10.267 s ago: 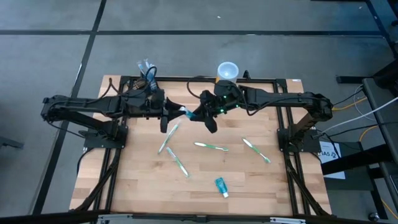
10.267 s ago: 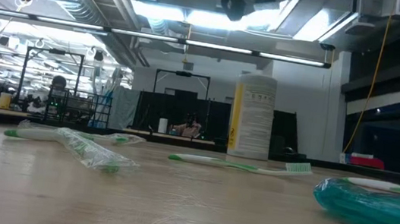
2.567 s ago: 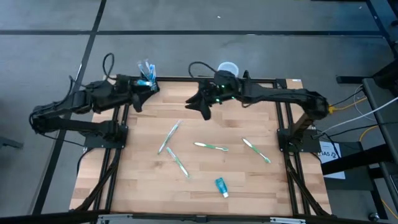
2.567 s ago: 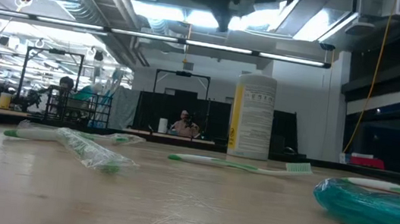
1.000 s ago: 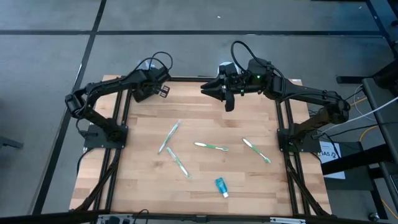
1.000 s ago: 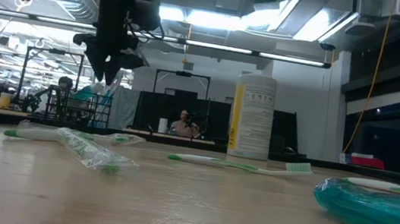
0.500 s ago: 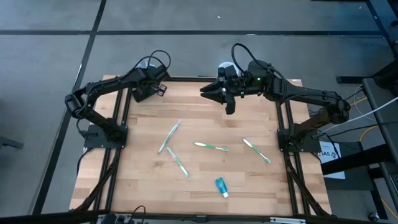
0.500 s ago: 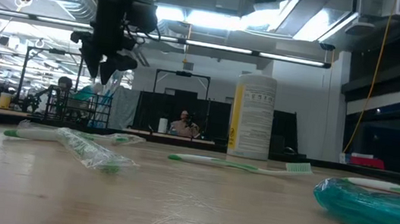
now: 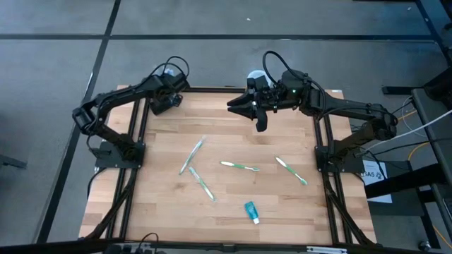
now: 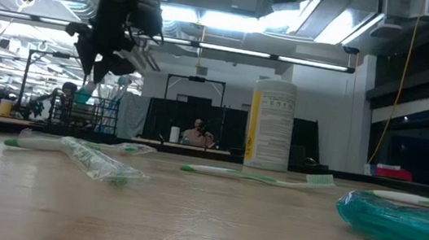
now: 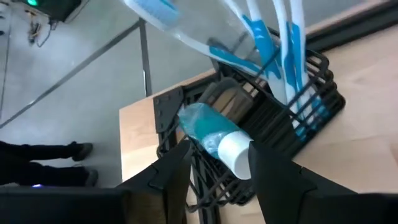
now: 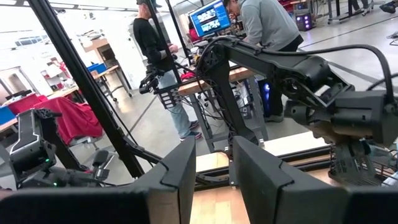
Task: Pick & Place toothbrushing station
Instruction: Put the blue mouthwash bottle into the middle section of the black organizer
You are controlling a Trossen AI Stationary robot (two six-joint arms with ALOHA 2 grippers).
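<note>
The toothbrushing station [image 11: 311,93] is a black wire holder at the table's far left corner, with blue-and-white toothbrushes [image 11: 283,43] standing upright in it. A teal toothpaste tube [image 11: 208,130] lies slanted against the holder, its white cap [image 11: 235,155] toward my left gripper. That gripper [image 11: 219,163] hangs above the corner, tipped down and open, one finger on either side of the cap. In the high view the left arm [image 9: 164,102] covers the station. My right gripper [image 9: 244,109] waits open, raised and level, over the far middle of the table. My left gripper comes at the tube's cap end [image 11: 239,163] slanting down from above, with a finger on each side of it. I cannot tell whether a finger touches the cap.
A white-and-yellow cup [image 10: 271,123] stands at the far edge, half under the right arm [image 9: 256,74]. Several green toothbrushes lie loose mid-table [image 9: 192,155] [image 9: 239,166] [image 9: 291,171], one of them wrapped [image 9: 201,183]. A second teal tube [image 9: 251,211] lies near the front.
My left gripper has moved a long way left and down to above the far left corner and has tipped and turned a lot. The station and the things on the table have stayed where they were.
</note>
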